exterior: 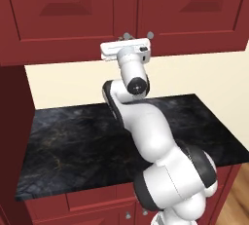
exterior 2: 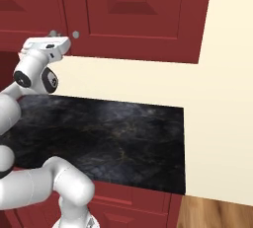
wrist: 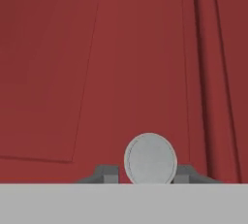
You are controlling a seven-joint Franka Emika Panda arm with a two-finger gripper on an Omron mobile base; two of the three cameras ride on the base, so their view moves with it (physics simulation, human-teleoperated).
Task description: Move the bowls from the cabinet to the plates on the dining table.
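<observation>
The dark red cabinet [exterior: 73, 14] hangs on the wall with both panelled doors closed, so the bowls are hidden. The plates and the dining table are out of view. My gripper [exterior: 127, 39] is raised to the doors' lower edge where the two doors meet. In the hand view a round silver knob [wrist: 150, 159] sits between the dark fingertips [wrist: 104, 173], and my gripper [wrist: 150, 174] is still open around it. The knob [exterior 2: 53, 33] belongs to the left door. The right door's knob [exterior 2: 75, 34] stays free beside it.
A black marble counter [exterior: 73, 141] with faint gold veining lies under the cabinet, and red drawers [exterior: 92, 204] run below it. A cream wall [exterior 2: 227, 98] closes the right side. Wood floor [exterior 2: 217, 212] shows at the lower right.
</observation>
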